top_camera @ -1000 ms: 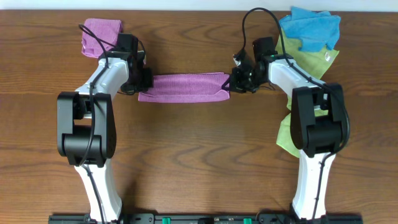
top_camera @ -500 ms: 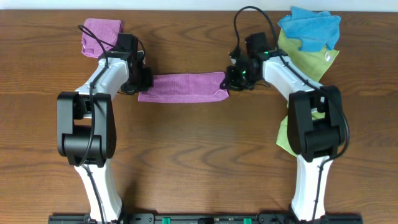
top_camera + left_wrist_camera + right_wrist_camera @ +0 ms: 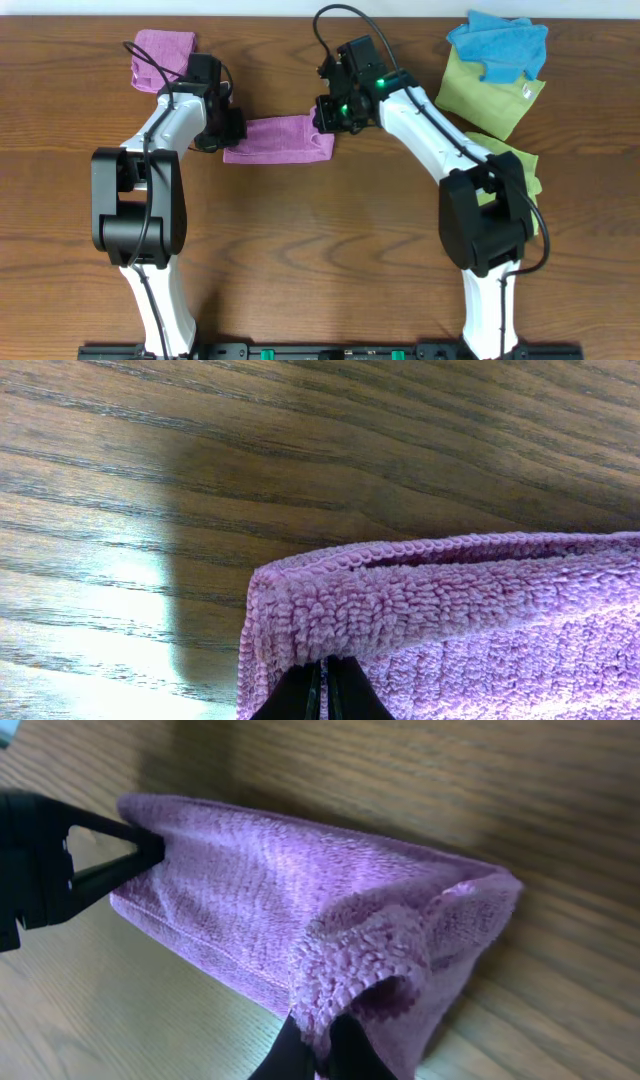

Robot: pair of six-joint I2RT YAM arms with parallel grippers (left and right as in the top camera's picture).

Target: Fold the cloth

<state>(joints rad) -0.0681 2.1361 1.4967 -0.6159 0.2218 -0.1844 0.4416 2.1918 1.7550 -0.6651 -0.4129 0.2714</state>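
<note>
**Q:** What lies on the wooden surface (image 3: 320,250), from left to right?

**A:** At the far left is one small folded purple pad (image 3: 163,50). Just right of it, the left fingers (image 3: 312,690) are pinched tight on the left end of the cloth (image 3: 280,140). It is a purple-magenta strip, doubled over, lying far of the middle of the surface.

**Q:** And its other end?

**A:** The right fingers (image 3: 300,1060) are clamped on the right end, which is bunched and looks raised off the wood.

**Q:** What is further right?

**A:** At the far right, one crumpled blue cloth (image 3: 497,42) lies on a yellow-green cloth (image 3: 490,95). Nearer, a second yellow-green cloth (image 3: 522,165) is partly hidden by the right arm (image 3: 430,130).

**Q:** The count?

**A:** Five cloths: two purple, one blue, two yellow-green.
</note>
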